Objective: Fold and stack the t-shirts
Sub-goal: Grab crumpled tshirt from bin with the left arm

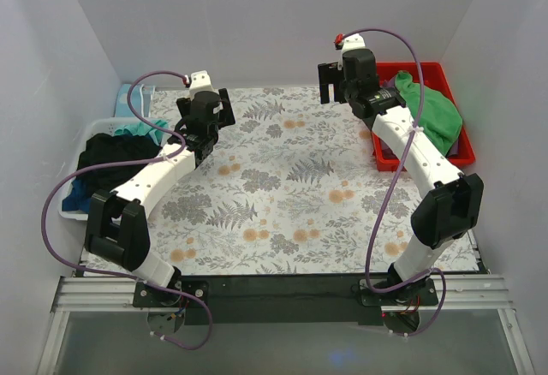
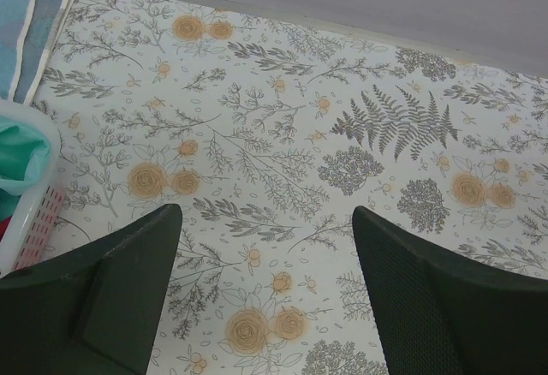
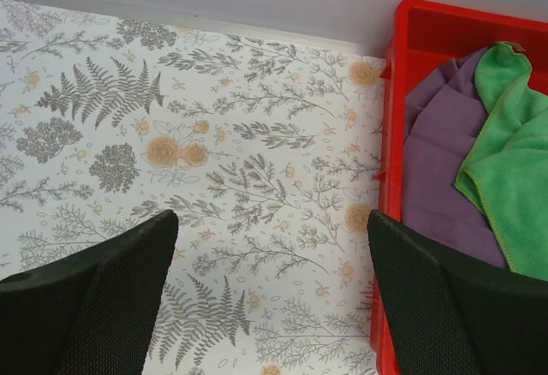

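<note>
A black t-shirt (image 1: 111,157) lies crumpled in the white basket (image 1: 92,128) at the left edge, with a teal one (image 1: 141,127) behind it and a dark blue one (image 1: 79,193) under it. The teal cloth (image 2: 17,161) and basket rim (image 2: 34,212) also show in the left wrist view. My left gripper (image 1: 204,105) (image 2: 265,221) is open and empty, over the floral table just right of the basket. My right gripper (image 1: 336,84) (image 3: 272,225) is open and empty, over the table just left of the red bin (image 1: 428,71).
The red bin (image 3: 394,135) at the back right holds a green cloth (image 3: 514,152) over a purple cloth (image 3: 441,161). A light blue cloth (image 2: 26,15) lies behind the basket. White walls close in the left, back and right sides of the floral table (image 1: 282,195).
</note>
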